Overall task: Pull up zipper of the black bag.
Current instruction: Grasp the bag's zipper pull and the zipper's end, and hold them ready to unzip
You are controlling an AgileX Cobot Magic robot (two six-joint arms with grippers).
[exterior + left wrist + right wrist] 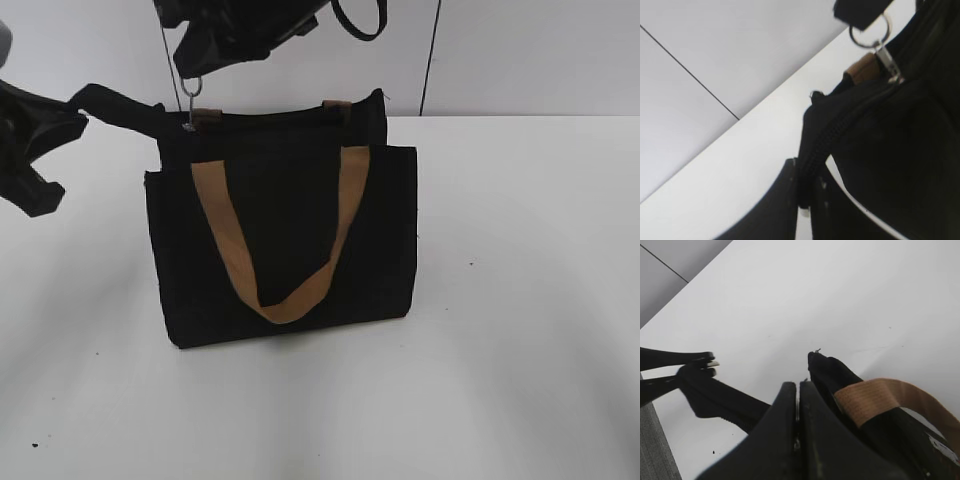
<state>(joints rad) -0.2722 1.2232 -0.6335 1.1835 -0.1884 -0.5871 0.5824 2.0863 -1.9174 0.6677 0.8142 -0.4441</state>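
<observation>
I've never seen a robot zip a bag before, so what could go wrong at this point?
The right gripper pinches only the small silvery metal zipper pull's ring; it could slip free. The left gripper holds just a corner flap of the boxy black fabric bag, so the soft bag might tip or drag across the white table.

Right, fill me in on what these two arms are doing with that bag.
The boxy black fabric tote bag stands upright on the white table. The left gripper is clamped on the fabric tail at the bag's end, bracing it. The right gripper is shut, holding the silvery metal zipper pull by its ring, with the slider near that same end of the top edge.
</observation>
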